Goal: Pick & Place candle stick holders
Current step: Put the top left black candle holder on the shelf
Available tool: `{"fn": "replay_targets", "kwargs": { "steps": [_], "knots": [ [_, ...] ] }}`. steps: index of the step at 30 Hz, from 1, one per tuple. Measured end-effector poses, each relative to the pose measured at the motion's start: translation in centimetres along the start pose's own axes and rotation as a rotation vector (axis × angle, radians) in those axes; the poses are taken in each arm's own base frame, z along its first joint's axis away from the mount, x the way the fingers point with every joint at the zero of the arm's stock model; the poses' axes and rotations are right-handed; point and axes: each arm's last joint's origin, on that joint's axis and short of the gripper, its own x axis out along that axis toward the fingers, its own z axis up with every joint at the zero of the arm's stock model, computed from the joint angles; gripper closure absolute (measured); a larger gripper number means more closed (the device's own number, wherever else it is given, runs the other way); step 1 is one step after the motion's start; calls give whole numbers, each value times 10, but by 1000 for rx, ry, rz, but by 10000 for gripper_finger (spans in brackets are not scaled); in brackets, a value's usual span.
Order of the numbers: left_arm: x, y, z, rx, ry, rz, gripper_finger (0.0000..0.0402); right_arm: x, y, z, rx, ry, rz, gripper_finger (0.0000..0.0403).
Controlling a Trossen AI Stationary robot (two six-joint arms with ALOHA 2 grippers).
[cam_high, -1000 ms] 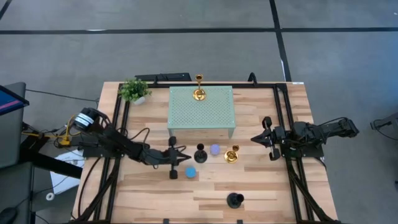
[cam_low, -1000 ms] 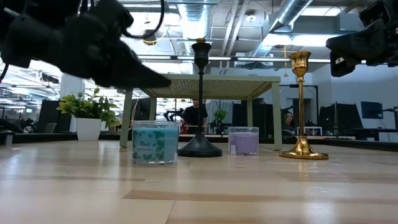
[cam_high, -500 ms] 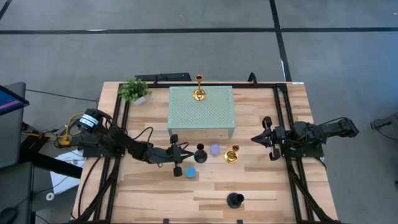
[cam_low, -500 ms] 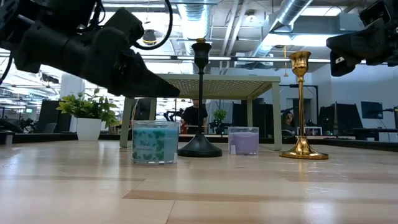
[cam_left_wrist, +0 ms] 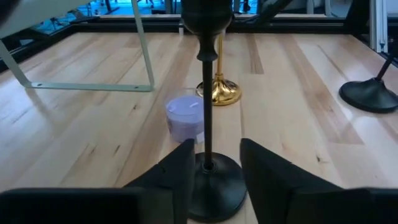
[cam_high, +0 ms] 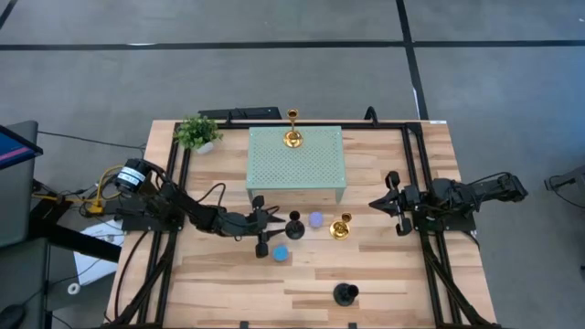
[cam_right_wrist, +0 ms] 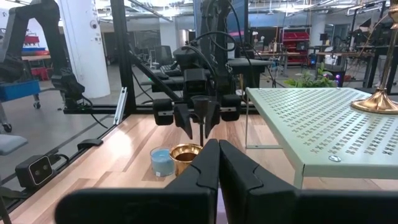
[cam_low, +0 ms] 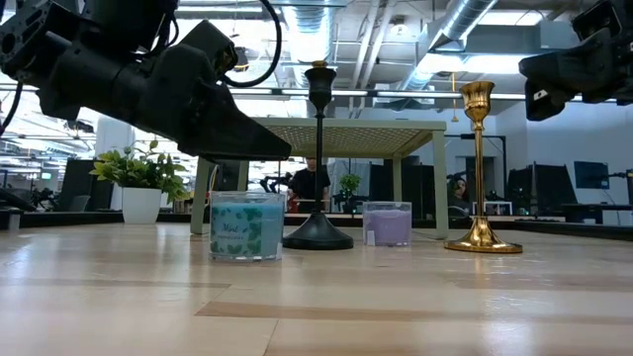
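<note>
A black holder (cam_high: 294, 225) stands on its round base mid-table, its thin stem (cam_left_wrist: 205, 106) upright. My left gripper (cam_left_wrist: 217, 146) is open, level, with its fingertips just short of that stem about halfway up, not touching it; it also shows in the high view (cam_high: 277, 227). Near it stand the blue holder (cam_high: 281, 252), the lilac holder (cam_high: 316, 219) and a gold holder (cam_high: 340, 226). A second gold holder (cam_high: 292, 137) stands on the mint-green stand (cam_high: 295, 169). A second black holder (cam_high: 345, 293) stands near the front edge. My right gripper (cam_high: 373, 203) is shut and empty at the right.
A small potted plant (cam_high: 197, 133) stands at the far left corner. The mint-green stand's legs (cam_left_wrist: 144, 56) stand just behind the group of holders. Black rails (cam_high: 174, 183) run along the table's left, right and far sides.
My left gripper has gone toward the table's right edge and a little down, toward the black holder, so that its open fingers now stand just short of the stem. The holders have stayed where they were.
</note>
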Motion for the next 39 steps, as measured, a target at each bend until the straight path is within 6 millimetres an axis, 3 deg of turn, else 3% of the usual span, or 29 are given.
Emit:
{"fn": "replay_targets", "kwargs": {
  "steps": [5,13,23,29,39],
  "knots": [
    [0,0,0,-25,1,-15,260,0,0,0,0,-1,0,403],
    [10,-5,11,3,-33,-21,281,0,0,0,2,-1,0,403],
    [28,5,-9,-35,41,36,285,0,0,0,3,-5,1,403],
    [45,3,-4,-42,30,-21,285,0,0,0,1,-5,1,403],
    [47,5,-4,-45,32,-37,294,0,0,0,1,-5,1,403]
  ]
}}
